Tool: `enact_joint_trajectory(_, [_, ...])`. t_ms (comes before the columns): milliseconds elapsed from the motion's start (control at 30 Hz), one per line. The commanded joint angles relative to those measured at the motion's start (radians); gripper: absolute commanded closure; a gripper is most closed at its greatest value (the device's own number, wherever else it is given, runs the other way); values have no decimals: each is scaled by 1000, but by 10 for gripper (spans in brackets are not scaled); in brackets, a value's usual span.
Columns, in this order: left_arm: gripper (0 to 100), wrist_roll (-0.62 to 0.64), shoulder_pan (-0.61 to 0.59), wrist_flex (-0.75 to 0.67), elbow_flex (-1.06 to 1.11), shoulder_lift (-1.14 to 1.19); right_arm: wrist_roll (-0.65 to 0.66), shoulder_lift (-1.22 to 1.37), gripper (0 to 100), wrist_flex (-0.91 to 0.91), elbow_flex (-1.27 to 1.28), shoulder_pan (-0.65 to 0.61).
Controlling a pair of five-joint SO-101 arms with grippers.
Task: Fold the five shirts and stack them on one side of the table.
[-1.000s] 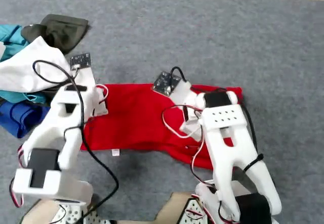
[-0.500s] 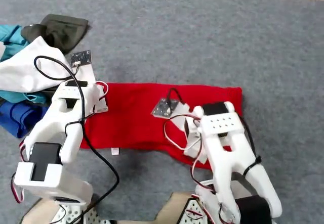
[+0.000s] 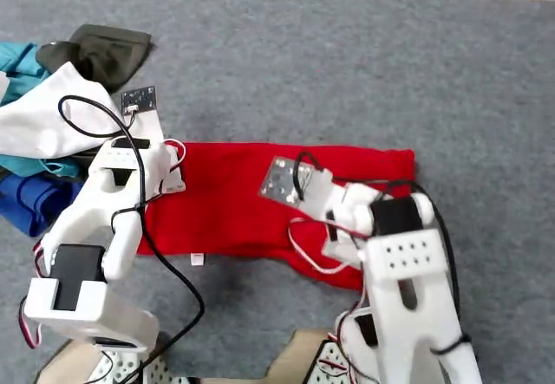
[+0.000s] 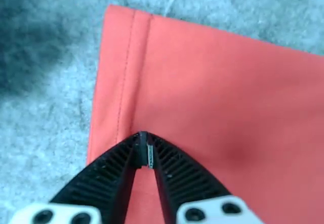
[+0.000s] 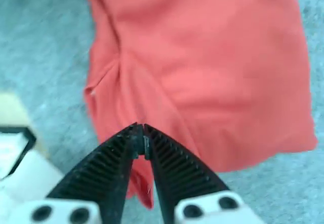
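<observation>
A red shirt lies flat in a long band across the middle of the grey table. My left gripper is shut and sits at the shirt's left end; the left wrist view has its tips just over the red fabric, beside the stitched hem. My right gripper is shut too and hangs over the shirt's right half, near its front edge. In the right wrist view those tips point down at a rumpled fold of the red cloth. Nothing is visibly held by either one.
At the table's left edge, other shirts are heaped: white, teal, blue and a dark one. Both arm bases stand on a tan board at the front edge. Bare grey table lies behind and to the right.
The right arm has drawn back from the shirt's middle toward the front and swung a little to the right. The left arm shifted slightly, then stayed put. The shirt looks unchanged.
</observation>
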Motion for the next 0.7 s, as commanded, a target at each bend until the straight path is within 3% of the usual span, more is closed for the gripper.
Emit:
enact_joint_trajectory(0, [981, 3, -17, -2, -35, 4, -28, 143, 994, -123, 13, -4])
enact_joint_trajectory(267, [981, 3, -17, -2, -32, 4, -35, 398, 994, -203, 58, -12])
enact_joint_trajectory(533, [981, 3, -17, -2, -32, 4, -8, 400, 994, -236, 213, -91])
enact_joint_trajectory(667, [981, 3, -18, 3, -38, 2, -9, 398, 994, -226, 143, -44])
